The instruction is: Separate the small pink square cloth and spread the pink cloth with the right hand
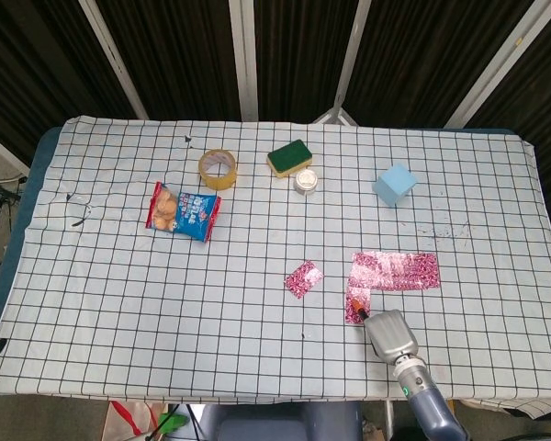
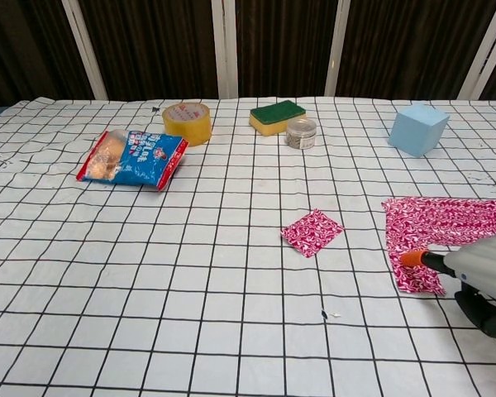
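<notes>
The pink patterned cloth [image 1: 395,271] lies flat at the right of the table, with a second small pink piece slid out toward the front edge; in the chest view the pink cloth [image 2: 446,225] reaches the right border. My right hand [image 1: 390,335] sits just in front of it, pressing on the second small piece with its orange fingertip [image 2: 412,258]. The rest of the right hand [image 2: 488,277] is grey and partly cut off by the frame. The small pink square cloth [image 1: 303,277] lies apart on the left, also seen as the small square [image 2: 312,231]. The tip of my left hand shows at the left edge of the head view.
At the back stand a tape roll [image 1: 218,168], a green and yellow sponge [image 1: 288,157], a small jar [image 1: 304,181] and a light blue cube [image 1: 394,185]. A snack bag [image 1: 183,211] lies at the left. The checked tablecloth [image 1: 119,303] covers the table.
</notes>
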{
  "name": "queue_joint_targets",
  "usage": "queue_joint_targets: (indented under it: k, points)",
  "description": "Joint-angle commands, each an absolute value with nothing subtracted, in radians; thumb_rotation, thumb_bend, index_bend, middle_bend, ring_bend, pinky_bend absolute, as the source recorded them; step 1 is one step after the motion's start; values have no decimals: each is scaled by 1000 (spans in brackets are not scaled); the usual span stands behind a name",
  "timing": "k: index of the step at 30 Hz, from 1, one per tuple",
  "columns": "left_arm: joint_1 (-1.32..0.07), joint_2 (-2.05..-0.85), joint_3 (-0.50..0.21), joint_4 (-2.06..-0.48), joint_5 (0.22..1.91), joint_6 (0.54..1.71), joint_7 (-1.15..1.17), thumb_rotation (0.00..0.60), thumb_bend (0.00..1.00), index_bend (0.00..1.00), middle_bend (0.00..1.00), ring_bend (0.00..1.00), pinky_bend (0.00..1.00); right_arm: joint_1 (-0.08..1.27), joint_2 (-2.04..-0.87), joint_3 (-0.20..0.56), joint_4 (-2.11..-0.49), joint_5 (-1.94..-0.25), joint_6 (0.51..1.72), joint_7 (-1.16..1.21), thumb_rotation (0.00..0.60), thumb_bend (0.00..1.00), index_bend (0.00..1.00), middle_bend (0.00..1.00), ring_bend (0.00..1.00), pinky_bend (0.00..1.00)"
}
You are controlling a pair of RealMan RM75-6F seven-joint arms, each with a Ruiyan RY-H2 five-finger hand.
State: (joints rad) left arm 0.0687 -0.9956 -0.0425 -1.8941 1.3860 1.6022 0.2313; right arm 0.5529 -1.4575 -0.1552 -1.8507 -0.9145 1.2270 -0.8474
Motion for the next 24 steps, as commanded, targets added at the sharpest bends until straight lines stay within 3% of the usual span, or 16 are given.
queue_joint_targets:
  k: [1, 18, 20, 24]
  points:
    - [68, -996, -42, -1895, 1385, 1601, 233, 600, 259, 148, 0, 0, 101, 538, -1447, -172, -1866, -937, 1236, -843, 600, 785, 116, 833, 775, 538]
    - [68, -995, -43, -1896, 1384, 1602, 231, 600, 259, 149, 0, 0, 101, 491, -1401, -181, -1934, -1038, 1288, -815, 600, 785, 114, 829, 771, 540]
    - [69, -995, -44, -1896, 1384, 1604, 227, 600, 259, 149, 0, 0, 101, 484, -1386, -169, -1950, -1067, 1308, -792, 600, 786, 82, 767, 714, 530]
    - [69, -993, -45, -1893, 1388, 1606, 216, 600, 259, 141, 0, 0, 101, 458, -1339, -150, -1995, -1139, 1356, -702, 600, 785, 0, 351, 359, 279]
